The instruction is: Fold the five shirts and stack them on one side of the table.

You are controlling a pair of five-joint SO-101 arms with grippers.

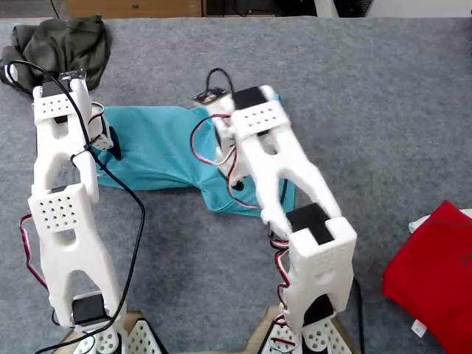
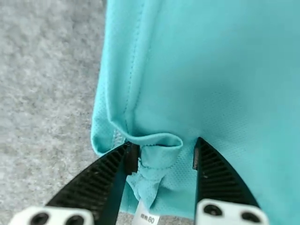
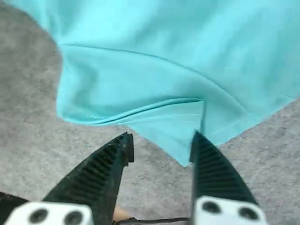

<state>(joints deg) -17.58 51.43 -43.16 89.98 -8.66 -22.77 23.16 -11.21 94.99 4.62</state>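
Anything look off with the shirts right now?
The teal shirt lies twisted and bunched, not flat. The green shirt sits crumpled at a far corner. The red shirt looks folded.

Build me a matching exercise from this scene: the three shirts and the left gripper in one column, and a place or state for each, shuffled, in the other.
1. teal shirt
2. red shirt
3. olive green shirt
4. left gripper

A. bunched at the far left corner of the table
B. open, astride a teal hem fold
C. spread out in the middle
D. at the right edge

Pairs: 1-C, 2-D, 3-A, 4-B
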